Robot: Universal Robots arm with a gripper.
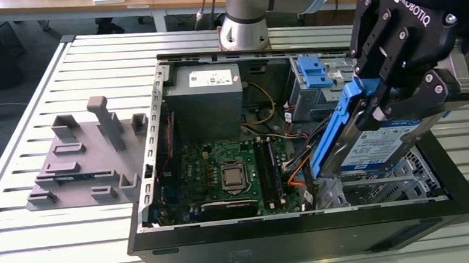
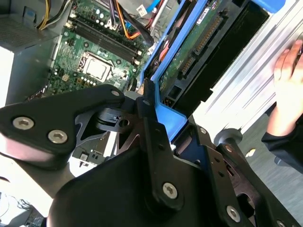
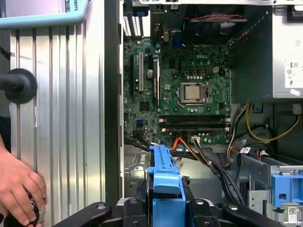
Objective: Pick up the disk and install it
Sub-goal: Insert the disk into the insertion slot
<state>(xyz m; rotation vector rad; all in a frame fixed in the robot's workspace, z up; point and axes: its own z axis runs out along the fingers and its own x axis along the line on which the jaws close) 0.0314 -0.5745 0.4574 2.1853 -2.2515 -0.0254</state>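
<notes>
My gripper (image 1: 380,106) is shut on the disk (image 1: 384,146), a silver drive with a white-and-blue label and blue rails. I hold it on edge and tilted over the open computer case (image 1: 304,227), at the exterior view's right. Its lower end reaches down beside the metal drive cage (image 1: 398,183). In the second wrist view the disk (image 2: 189,52) shows its green circuit-board side, and the gripper (image 2: 165,116) clamps its blue rail. In the first wrist view the disk's blue rail (image 3: 164,172) rises edge-on between the fingers (image 3: 130,208) above the case floor.
The motherboard (image 1: 228,168), grey power-supply box (image 1: 208,96), a blue caddy (image 1: 316,73) and loose cables (image 3: 208,158) lie inside the case. A grey plastic stand (image 1: 83,157) sits on the slatted table at the exterior view's left. A person's hand (image 3: 19,189) rests near the case.
</notes>
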